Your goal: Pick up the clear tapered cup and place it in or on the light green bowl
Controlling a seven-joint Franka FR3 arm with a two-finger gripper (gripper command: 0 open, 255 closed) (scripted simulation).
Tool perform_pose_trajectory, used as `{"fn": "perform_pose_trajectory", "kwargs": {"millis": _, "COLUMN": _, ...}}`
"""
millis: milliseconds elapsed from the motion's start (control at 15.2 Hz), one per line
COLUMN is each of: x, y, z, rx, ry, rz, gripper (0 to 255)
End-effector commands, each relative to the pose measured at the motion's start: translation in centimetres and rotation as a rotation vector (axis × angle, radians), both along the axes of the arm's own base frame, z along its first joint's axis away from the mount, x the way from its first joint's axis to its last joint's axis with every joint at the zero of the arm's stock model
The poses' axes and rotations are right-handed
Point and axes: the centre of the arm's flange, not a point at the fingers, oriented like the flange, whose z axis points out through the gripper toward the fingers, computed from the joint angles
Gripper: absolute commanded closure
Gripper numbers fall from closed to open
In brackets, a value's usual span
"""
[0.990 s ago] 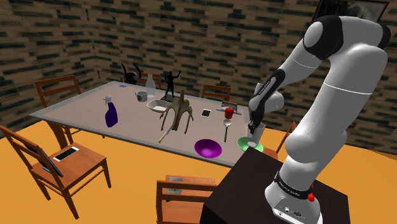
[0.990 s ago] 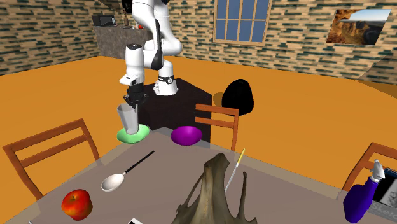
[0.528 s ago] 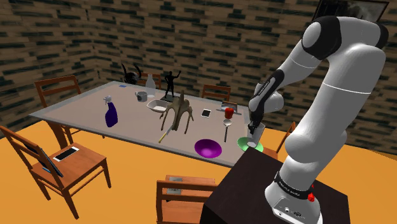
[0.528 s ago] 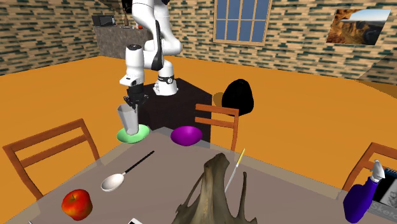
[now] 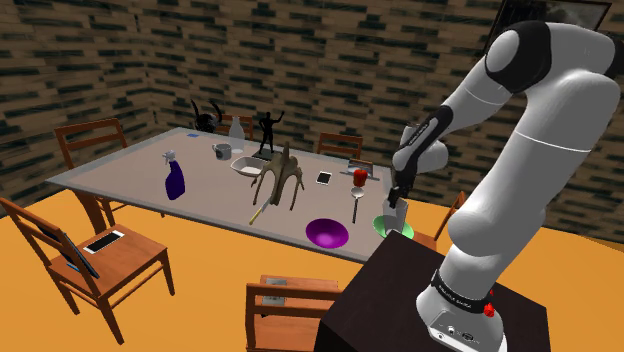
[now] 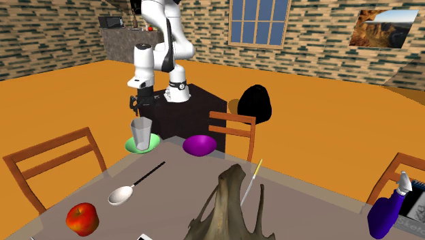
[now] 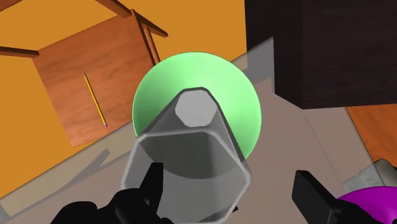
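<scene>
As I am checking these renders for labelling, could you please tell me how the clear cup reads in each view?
Shoulder view: the cup is a pale shape over the green bowl. Second exterior view: grey, translucent, no glare. Wrist view: the bowl shows green through its wall, below the open gripper.

My gripper (image 7: 229, 175) hangs wide open over the clear cup (image 7: 191, 159), which stands inside the light green bowl (image 7: 222, 76).
</scene>
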Motion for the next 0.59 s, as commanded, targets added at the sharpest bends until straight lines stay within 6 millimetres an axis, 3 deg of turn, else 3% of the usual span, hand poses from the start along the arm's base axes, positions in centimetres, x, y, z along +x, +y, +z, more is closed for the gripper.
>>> {"fn": "perform_pose_trajectory", "kwargs": {"millis": 0, "x": 0.0, "y": 0.4, "z": 2.1, "rx": 0.001, "ry": 0.002, "rz": 0.000, "gripper": 0}}
{"fn": "perform_pose_trajectory", "kwargs": {"millis": 66, "x": 0.0, "y": 0.5, "z": 3.2, "rx": 0.001, "ry": 0.002, "rz": 0.000, "gripper": 0}}
{"fn": "perform_pose_trajectory", "kwargs": {"millis": 528, "x": 0.0, "y": 0.5, "z": 3.2, "rx": 0.001, "ry": 0.002, "rz": 0.000, "gripper": 0}}
